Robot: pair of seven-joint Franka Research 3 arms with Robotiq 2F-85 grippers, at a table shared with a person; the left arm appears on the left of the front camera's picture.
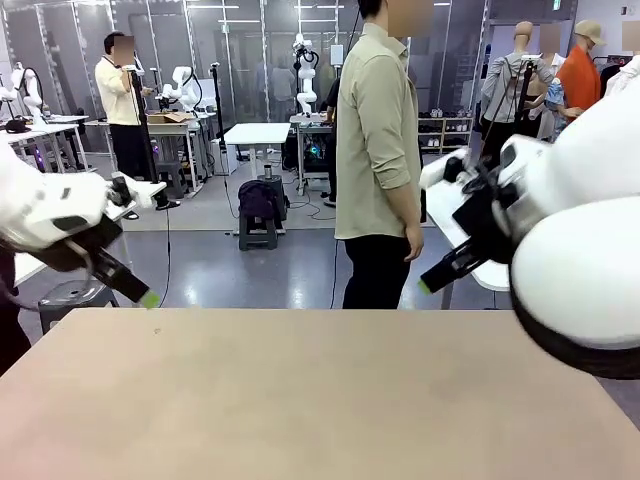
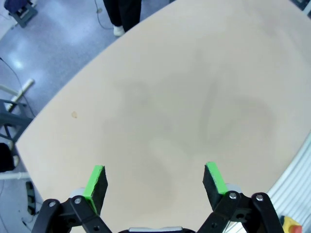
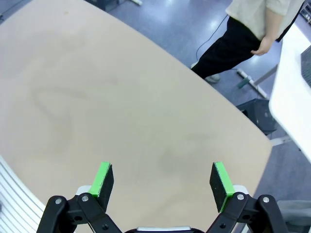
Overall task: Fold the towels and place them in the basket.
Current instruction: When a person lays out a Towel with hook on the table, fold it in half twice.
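Nearest, the bulky white right arm (image 1: 580,300) loomed at three o'clock above the broad beige table (image 1: 320,400), and a person in an olive shirt (image 1: 378,150) stood at twelve o'clock. The left gripper (image 2: 155,170), at nine o'clock, and the right gripper (image 3: 161,167) hung released, jaws wide, grasping nothing. Folding looked not yet begun; the next move called for a towel within reach. Where the towels and basket lay, or how their long axes pointed, could not be told.

The left arm (image 1: 45,212) is hanging in the air on one side, the right arm (image 1: 585,240) on the other. The left pincer (image 2: 155,180) and the right pincer (image 3: 163,180) are both gaping wide, holding nothing and pointing down.
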